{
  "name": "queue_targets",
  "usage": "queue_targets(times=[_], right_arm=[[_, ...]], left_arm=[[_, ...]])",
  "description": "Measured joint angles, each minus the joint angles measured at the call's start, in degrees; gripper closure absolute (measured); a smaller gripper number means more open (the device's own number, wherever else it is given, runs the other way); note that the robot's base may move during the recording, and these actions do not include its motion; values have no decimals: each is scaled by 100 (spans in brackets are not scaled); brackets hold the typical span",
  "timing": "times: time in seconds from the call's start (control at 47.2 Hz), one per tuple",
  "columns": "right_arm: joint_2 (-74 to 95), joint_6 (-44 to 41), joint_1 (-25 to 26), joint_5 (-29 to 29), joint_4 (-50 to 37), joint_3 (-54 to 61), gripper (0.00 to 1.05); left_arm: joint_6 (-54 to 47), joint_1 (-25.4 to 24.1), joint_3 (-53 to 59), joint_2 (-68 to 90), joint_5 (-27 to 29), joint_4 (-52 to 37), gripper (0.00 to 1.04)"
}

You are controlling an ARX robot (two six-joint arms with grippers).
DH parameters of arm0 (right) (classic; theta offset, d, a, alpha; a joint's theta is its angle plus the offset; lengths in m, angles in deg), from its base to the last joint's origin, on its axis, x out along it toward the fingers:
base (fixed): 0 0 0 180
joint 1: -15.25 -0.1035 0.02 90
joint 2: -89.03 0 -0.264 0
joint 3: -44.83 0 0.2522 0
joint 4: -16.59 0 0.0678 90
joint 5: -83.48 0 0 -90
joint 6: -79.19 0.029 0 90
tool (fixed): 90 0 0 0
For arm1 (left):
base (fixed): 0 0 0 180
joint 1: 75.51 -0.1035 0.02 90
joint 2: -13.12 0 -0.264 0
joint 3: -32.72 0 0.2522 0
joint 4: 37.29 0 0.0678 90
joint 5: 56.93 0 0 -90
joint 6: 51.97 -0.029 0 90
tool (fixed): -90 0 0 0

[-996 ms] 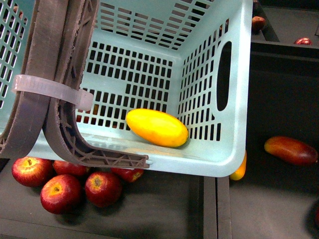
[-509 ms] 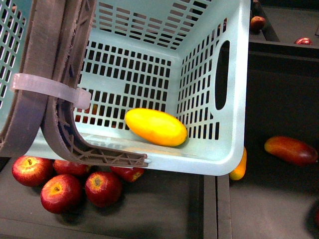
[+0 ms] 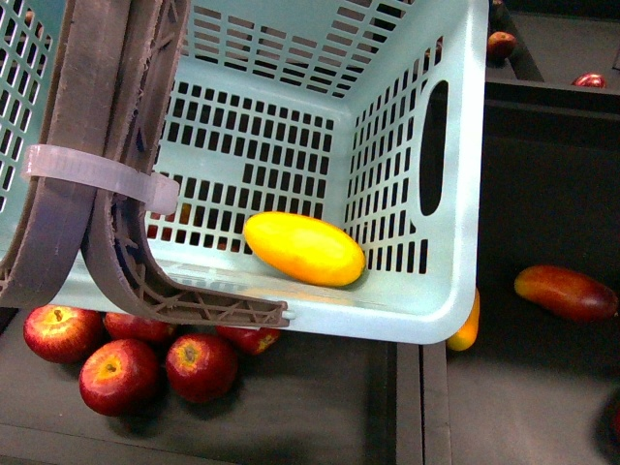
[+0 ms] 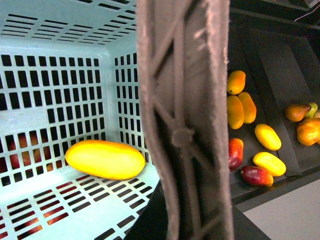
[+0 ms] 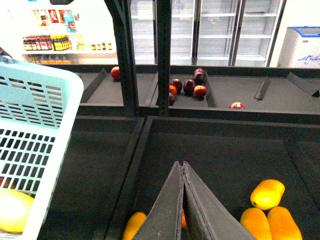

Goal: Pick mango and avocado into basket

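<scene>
My right gripper (image 5: 182,167) is pinched fully closed with nothing between its fingers, poised over a dark bin (image 5: 225,150) with loose yellow fruit (image 5: 267,194) lying near it. I can barely see my left gripper, since its wrist camera is mostly blocked by the brown-grey handle (image 4: 185,120) of the basket (image 3: 455,194). The mango (image 3: 304,248) lies on its side on the basket floor, near a corner, and red apples (image 3: 116,373) sit outside, partly under the basket's edge.

right gripper (image 5: 181,167): two dark fingers pressed flat together, tapering to a point, nothing between them. left gripper barely visible.
</scene>
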State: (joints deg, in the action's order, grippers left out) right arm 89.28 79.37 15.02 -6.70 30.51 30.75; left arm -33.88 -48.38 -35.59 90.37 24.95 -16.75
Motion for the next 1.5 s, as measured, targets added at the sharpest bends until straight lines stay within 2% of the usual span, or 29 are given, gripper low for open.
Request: queue_targets(times=[0.064,0.106,0.233,0.339,0.509,0.572,1.017,1.504], right_arm=[[0,0,0,2,0,0,102],[0,-7,0,0,0,0,97],[0,-7,0,0,0,0,70],[0,-7,0,0,0,0,54],[0,-7,4,-13,0,-2,17],[0,-2,4,-17,-2,-2,7],[0,-2,9,-15,4,0,8],[4,-11,11,-2,4,-2,8]], left_arm=[[0,0,0,0,0,0,99],[0,0,0,0,2,2,99],[0,0,0,0,2,2,99],[-2,0,0,0,2,0,99],[-2,44,0,0,-59,0,99],[-9,72,0,-11,-120,0,99],[-13,9,0,-11,57,2,99],[4,2,-11,-15,4,4,99]])
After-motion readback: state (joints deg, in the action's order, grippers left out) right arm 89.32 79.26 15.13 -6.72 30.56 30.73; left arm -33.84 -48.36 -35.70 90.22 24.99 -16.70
